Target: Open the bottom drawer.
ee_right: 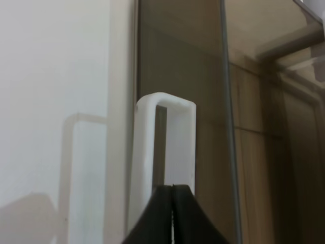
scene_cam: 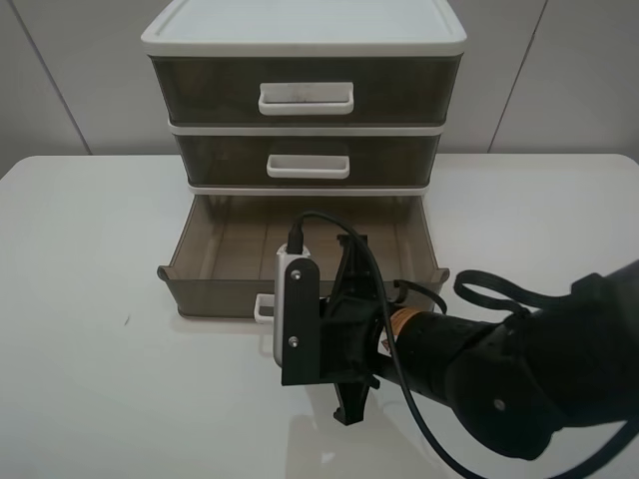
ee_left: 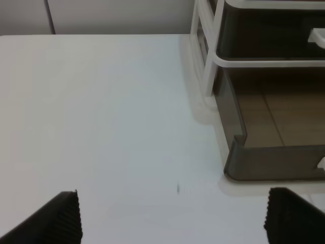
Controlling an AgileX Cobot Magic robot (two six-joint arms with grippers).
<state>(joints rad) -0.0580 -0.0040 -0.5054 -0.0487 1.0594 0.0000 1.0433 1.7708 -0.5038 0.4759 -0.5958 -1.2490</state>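
Note:
The bottom drawer [scene_cam: 210,291] of the white-framed unit stands pulled out over the table, its smoky-brown inside bare. Its white loop handle [scene_cam: 263,307] shows only at the left end; my right arm covers the rest. My right gripper [scene_cam: 344,289] sits at the drawer front. In the right wrist view its fingers [ee_right: 172,190] are pressed together right at the handle [ee_right: 180,132], with nothing visible between them. My left gripper [ee_left: 172,218] is open and empty, well above the table to the left of the drawer's corner [ee_left: 274,162].
The middle drawer [scene_cam: 305,160] and the taller top drawer [scene_cam: 305,90] are closed above. The unit stands at the back of the white table [scene_cam: 90,349]. A black cable [scene_cam: 419,299] loops from my right arm beside the drawer's right corner.

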